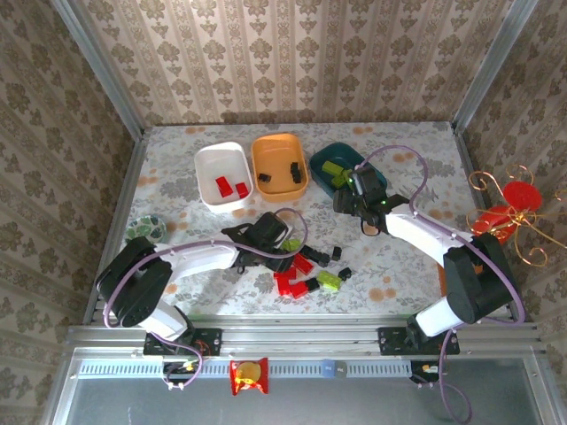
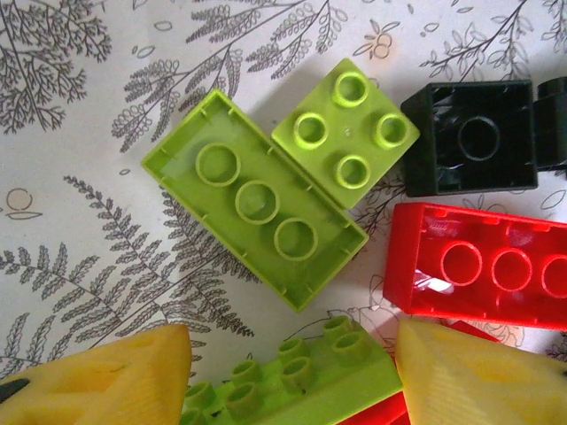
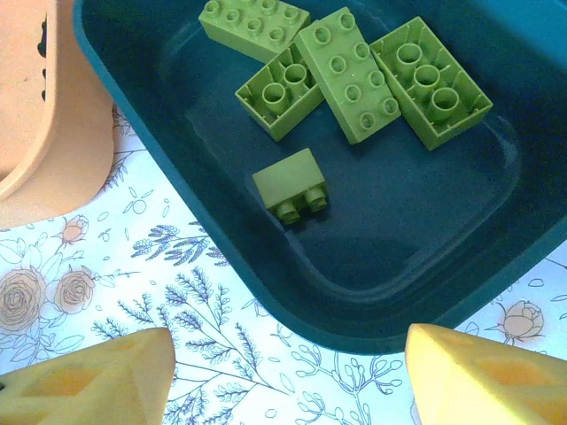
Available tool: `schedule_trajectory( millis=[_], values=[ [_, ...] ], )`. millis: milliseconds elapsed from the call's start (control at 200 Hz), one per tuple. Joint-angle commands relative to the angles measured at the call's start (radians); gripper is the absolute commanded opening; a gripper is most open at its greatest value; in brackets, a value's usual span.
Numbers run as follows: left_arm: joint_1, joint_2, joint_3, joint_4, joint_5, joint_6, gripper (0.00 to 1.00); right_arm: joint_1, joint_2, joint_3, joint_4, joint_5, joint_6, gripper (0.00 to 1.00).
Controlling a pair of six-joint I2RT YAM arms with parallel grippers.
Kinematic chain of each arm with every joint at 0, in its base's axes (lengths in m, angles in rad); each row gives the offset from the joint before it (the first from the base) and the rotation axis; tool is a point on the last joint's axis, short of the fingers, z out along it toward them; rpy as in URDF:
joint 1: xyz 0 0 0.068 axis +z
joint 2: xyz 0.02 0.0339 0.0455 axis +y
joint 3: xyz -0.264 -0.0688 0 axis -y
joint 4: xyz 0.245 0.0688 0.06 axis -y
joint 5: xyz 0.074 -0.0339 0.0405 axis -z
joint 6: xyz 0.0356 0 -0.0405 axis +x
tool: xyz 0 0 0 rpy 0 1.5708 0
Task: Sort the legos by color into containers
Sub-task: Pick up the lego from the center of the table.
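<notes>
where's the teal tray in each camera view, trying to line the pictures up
top external: teal tray at the back, rightmost of three trays.
right wrist: teal tray spans the upper right, green bricks inside.
left wrist: looks at loose bricks on the table.
shared landmark: orange tray just left of it; same orange tray at the right wrist view's left edge.

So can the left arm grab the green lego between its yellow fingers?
Probably yes. The left gripper straddles that lime brick, one finger on each side, and nothing lies on top of it. A red brick sits close to one finger and might get nudged.
</notes>
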Motion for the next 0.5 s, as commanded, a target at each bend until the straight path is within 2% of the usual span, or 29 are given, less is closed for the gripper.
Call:
schedule_trajectory(
  millis=[0,70,220,340,495],
  values=[
    [0.001,0.002,0.005,-0.031,0.013,-0.002,0.63,0.005,-0.02,-0.019,0.022,0.029,0.017,0.71],
    [0.008,0.0,-0.003,-0.04,0.013,-0.007,0.62,0.005,-0.018,-0.019,0.022,0.029,0.018,0.71],
    [0.04,-0.013,-0.037,-0.055,0.026,-0.029,0.52,0.005,-0.018,-0.018,0.025,0.025,0.022,0.71],
    [0.058,-0.046,-0.074,-0.059,0.031,-0.043,0.51,0.004,-0.017,-0.016,0.023,0.026,0.021,0.71],
    [0.099,-0.08,-0.11,-0.083,0.003,-0.078,0.45,0.004,-0.018,-0.016,0.028,0.021,0.025,0.71]
  ],
)
